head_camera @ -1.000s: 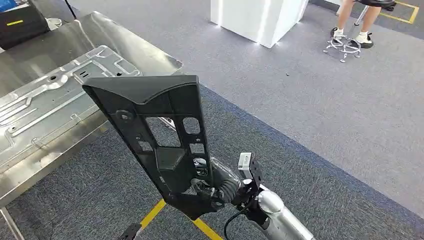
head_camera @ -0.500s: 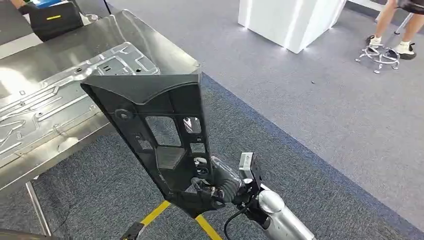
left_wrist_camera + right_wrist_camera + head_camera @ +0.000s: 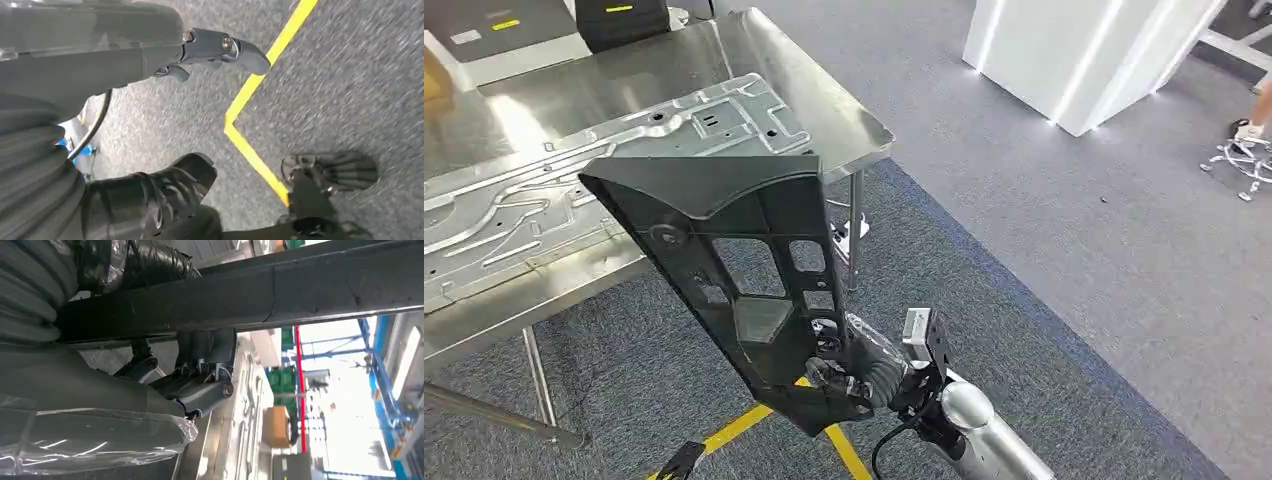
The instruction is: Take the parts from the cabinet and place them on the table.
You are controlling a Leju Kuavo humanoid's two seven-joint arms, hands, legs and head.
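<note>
Right hand [image 3: 859, 372] low in the head view, fingers wrapped round the narrow bottom end of the black plastic part [image 3: 734, 270], holding it upright so the wide end stands up over the floor, just short of the table edge and not yet over it. In the right wrist view the dark fingers [image 3: 200, 385] clamp under the part's long edge [image 3: 280, 290], so the grip looks firm. Left hand [image 3: 150, 55] hangs down over grey carpet and a yellow floor line [image 3: 250, 100], fingers [image 3: 220, 47] loosely extended with nothing in them, apart from the part. Handling guess: the part looks a stiff moulded panel with cut-out windows and ribs, probably light for its size, but long and held at one end, so it will lever on the wrist and could twist or slip if swung fast; a hold nearer the middle ribs or through a window would be steadier, and it should be laid flat, not dropped. Next out, the steel table [image 3: 824, 85], shiny top, with a stamped grey metal panel [image 3: 594, 180] already lying flat on it; free space for the part is tight near that corner. Further back a black box [image 3: 624, 15] with a small yellow label, too small to read. White cabinet [image 3: 1074, 60] and a stool base [image 3: 1246, 160] far right. No readable writing or brand anywhere.
</note>
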